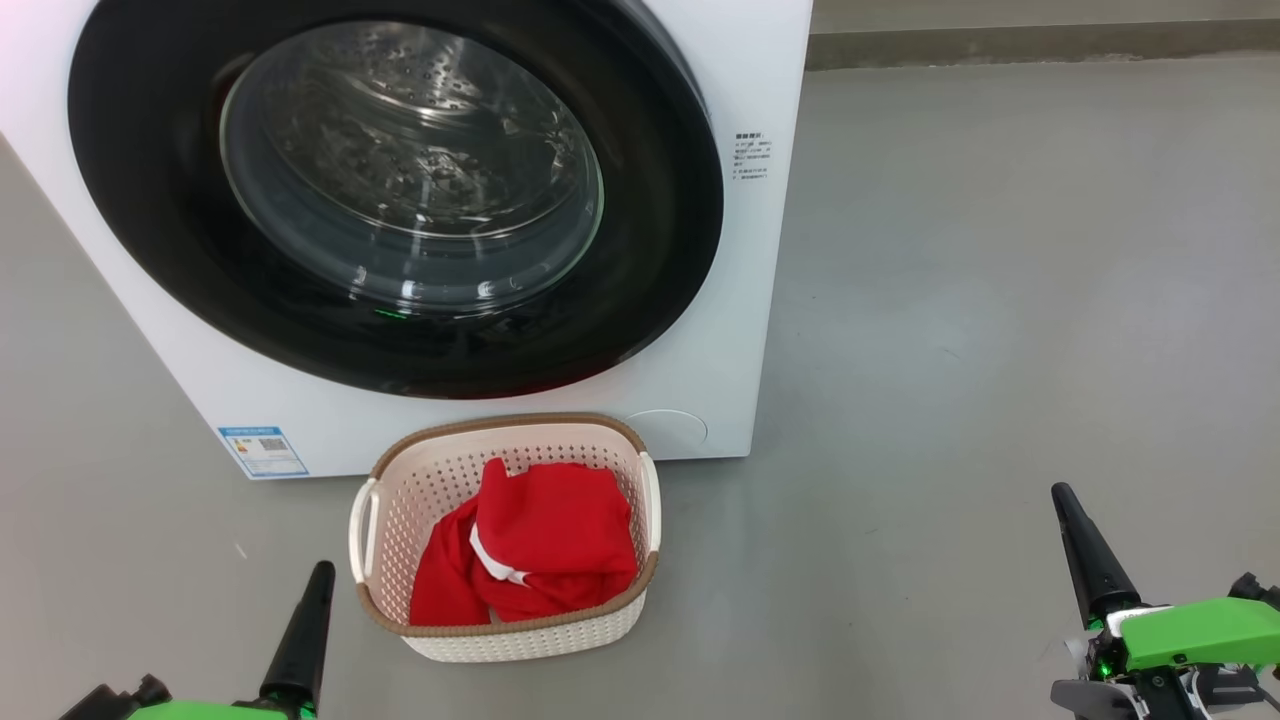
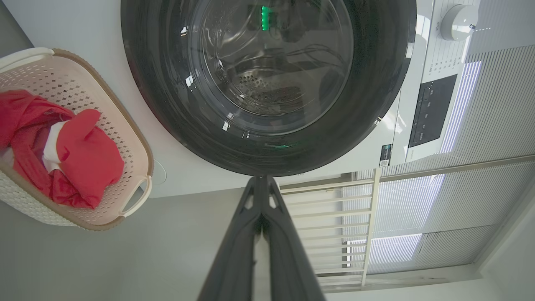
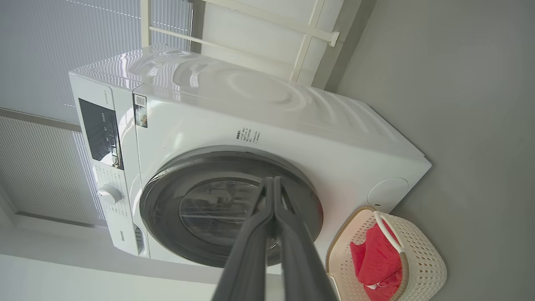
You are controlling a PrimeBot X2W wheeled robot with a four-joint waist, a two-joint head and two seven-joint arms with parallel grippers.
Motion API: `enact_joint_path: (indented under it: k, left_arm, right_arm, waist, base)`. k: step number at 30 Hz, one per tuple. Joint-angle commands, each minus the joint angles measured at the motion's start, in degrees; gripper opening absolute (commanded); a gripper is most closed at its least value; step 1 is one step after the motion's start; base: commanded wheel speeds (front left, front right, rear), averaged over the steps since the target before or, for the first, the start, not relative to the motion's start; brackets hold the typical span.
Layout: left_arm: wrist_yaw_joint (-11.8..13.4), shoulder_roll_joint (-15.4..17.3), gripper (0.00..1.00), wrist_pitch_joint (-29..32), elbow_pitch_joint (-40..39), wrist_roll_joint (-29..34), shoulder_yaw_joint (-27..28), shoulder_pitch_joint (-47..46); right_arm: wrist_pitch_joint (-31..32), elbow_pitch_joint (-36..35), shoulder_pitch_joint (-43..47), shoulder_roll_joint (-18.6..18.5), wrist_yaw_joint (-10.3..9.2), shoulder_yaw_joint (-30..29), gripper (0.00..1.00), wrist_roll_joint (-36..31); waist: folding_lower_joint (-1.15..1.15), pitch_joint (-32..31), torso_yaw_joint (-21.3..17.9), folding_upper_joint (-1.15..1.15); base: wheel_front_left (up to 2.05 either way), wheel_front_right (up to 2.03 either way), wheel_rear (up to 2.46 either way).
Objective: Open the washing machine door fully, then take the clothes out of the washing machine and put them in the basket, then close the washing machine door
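Closest to the lens, my left gripper [image 1: 320,578] is pointing up from the lower left of the head view, its two long dark fingers pressing flat together into one tapering point and holding nothing. My right gripper [image 1: 1064,500] is pointing up at the lower right, fingers likewise pinching tight and empty. Both are hovering over the grey floor [image 1: 1000,300], well apart and touching nothing. Between them, nearer my left side, the basket [image 1: 520,640] is sitting on the floor just in front of the washing machine [image 1: 770,330], a cream perforated tub with a brown woven-look rim and two side handles. The clothes [image 1: 555,535] are lying inside it, bright red fabric bunching in folds with a strip of white trim showing across the middle. Behind the basket the washing machine door [image 1: 670,200] is sitting shut, flush against the white front, its wide glossy black rim ringing a bulging clear glass bowl through which the perforated steel drum [image 1: 400,130] is showing. A small blue label [image 1: 262,450] is sticking to the machine's lower left corner, near the basket's left handle. From my right wrist, the machine's dark control panel [image 3: 100,133] and white dial [image 3: 109,194] are showing on the front next to the door, with pale blinds [image 3: 42,62] hanging behind.
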Motion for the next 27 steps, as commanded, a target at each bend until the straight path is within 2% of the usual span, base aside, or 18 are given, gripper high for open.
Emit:
enact_joint_path:
  k: [1,11,27]
  left_arm:
    - [-0.62,0.47,0.0,0.45,-0.95,-1.63,2.06,-2.69]
    - [-0.83,0.5,0.0,2.02,-0.3,-7.85,2.74,-3.47]
    - [-0.83,0.5,0.0,2.01,-0.3,-7.85,2.74,-3.47]
  right_arm:
    - [0.58,-1.1,-3.15,-1.14,-0.03,0.94,0.0,2.06]
    - [2.26,-0.06,-4.58,-1.23,-0.04,0.89,0.0,8.5]
    - [2.38,-0.05,-4.59,-1.12,-0.04,0.73,0.0,8.37]
  waist:
    - [0.0,0.03,-0.01,0.0]
    - [0.0,0.32,-0.1,0.0]
    - [0.0,0.32,-0.1,0.0]
  base:
    - [0.0,0.0,0.0]
    - [0.0,0.0,0.0]
    - [0.0,0.0,0.0]
